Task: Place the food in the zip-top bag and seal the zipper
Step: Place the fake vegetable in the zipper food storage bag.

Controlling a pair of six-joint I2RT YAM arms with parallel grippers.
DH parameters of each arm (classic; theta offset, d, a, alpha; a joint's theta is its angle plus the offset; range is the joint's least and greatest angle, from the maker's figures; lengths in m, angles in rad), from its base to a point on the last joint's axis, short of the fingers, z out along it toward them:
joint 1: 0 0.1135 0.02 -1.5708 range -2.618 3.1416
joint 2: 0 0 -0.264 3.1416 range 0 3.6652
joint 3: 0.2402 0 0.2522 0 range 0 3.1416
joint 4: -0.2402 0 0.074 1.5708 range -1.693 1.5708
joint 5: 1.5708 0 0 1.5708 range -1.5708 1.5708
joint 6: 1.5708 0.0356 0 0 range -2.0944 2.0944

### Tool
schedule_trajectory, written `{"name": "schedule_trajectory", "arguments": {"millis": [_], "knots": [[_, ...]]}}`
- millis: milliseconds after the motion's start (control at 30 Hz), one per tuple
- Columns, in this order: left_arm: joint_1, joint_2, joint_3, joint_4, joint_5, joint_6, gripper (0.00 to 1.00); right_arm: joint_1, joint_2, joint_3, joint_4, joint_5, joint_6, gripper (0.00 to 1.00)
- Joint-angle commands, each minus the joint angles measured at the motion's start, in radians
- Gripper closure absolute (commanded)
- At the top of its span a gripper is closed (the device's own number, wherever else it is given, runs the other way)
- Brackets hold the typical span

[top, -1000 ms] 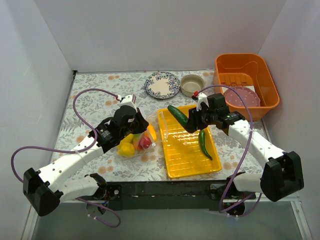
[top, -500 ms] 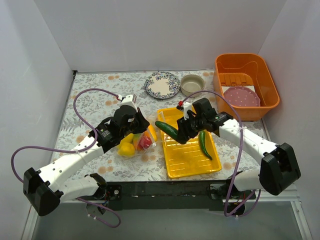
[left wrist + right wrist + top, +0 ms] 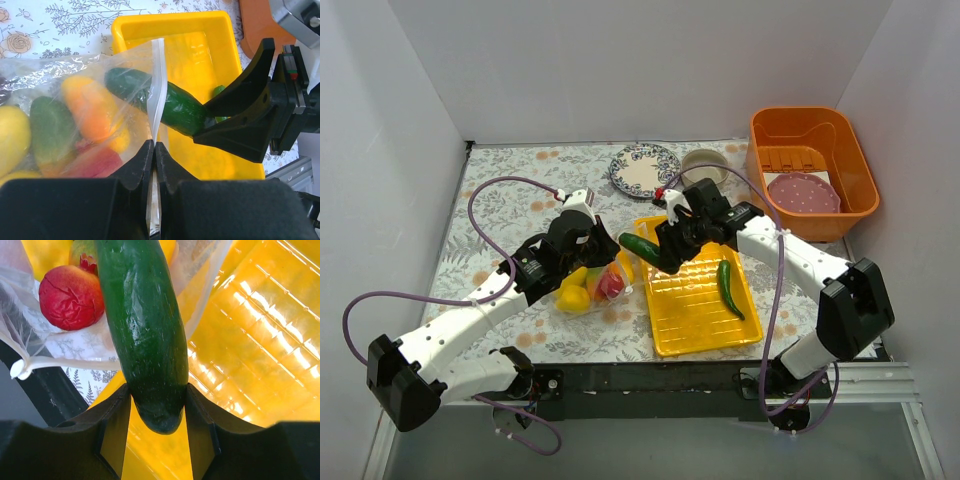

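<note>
Flowered bench [image 3: 500, 200] is topped by a yellow tray [image 3: 700, 325], on which a green chili [image 3: 728, 288] is seen. The clear, crinkled bag [image 3: 75, 70], filled with glossy red, yellow and orange food [image 3: 92, 110], is held beside the tray by its pale zipper [image 3: 158, 75] in the left gripper [image 3: 154, 147], jaws clenched. A dark green cucumber [image 3: 142, 325], clamped in the right gripper [image 3: 667, 248], is poked into the bag's mouth.

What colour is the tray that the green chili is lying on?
Bright yellow; the tray shows best in the top external view.
</note>
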Motion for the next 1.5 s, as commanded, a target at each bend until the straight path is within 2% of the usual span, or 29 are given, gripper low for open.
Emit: {"name": "schedule_trajectory", "arguments": {"millis": [0, 200, 433, 600, 833, 967, 1333, 1467], "knots": [[0.007, -0.02, 0.012, 0.001, 0.007, 0.004, 0.98, 0.026, 0.051, 0.09, -0.032, 0.004, -0.045, 0.64], [0.007, -0.017, 0.02, 0.002, 0.009, 0.003, 0.98, 0.057, 0.114, 0.148, -0.032, 0.012, -0.046, 0.62], [0.007, -0.017, 0.02, 0.002, 0.013, 0.007, 0.98, 0.068, 0.155, 0.153, 0.092, 0.004, 0.052, 0.6], [0.007, -0.021, 0.017, -0.001, 0.01, 0.007, 0.98, 0.081, 0.171, 0.137, 0.239, -0.057, 0.139, 0.59], [0.007, -0.029, 0.014, -0.002, -0.003, 0.003, 0.98, 0.138, 0.258, 0.234, 0.14, -0.072, 0.107, 0.57], [0.007, -0.032, 0.011, -0.005, -0.008, 0.003, 0.98, 0.147, 0.287, 0.236, 0.106, -0.071, 0.093, 0.56], [0.007, -0.032, 0.011, -0.002, -0.011, 0.003, 0.98, 0.152, 0.316, 0.245, 0.189, -0.033, 0.161, 0.53], [0.007, -0.035, 0.009, -0.005, -0.011, 0.003, 0.98, 0.154, 0.326, 0.246, 0.224, 0.003, 0.197, 0.48]]}}
